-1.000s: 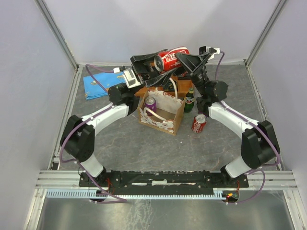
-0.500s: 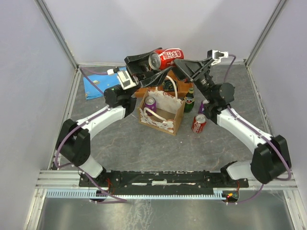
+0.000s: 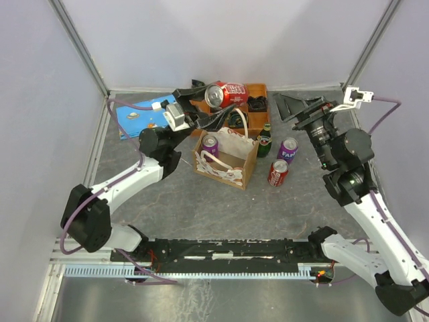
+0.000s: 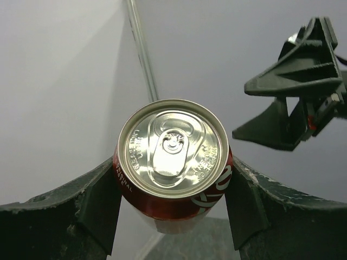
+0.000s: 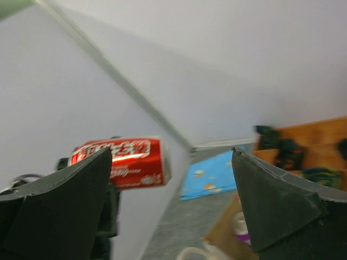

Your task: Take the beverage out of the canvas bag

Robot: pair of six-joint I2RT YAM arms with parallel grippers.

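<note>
- Red beverage can (image 3: 226, 94) was held aloft with its axis roughly horizontal. It was over the orange wooden tray (image 3: 257, 88), behind the canvas bag (image 3: 234, 171) and clear of the bag's opening.
- Left gripper (image 3: 216, 104) was clamped on the can. The left wrist view showed one finger on each side of the cylindrical wall, just below the top rim.
- Right gripper (image 3: 299, 107) stood wide apart and held nothing, well to the right of the can.
- Handling, as a judgement: the can wall was thin aluminium, smooth and likely slippery, stiff if full and easily dented if empty. Its weight could not be told.
- Recommended hold: across the diameter at mid-body, with moderate force.
- A purple can (image 3: 210, 144) stood upright inside the bag, whose soft cloth walls would probably give way if pushed.
</note>
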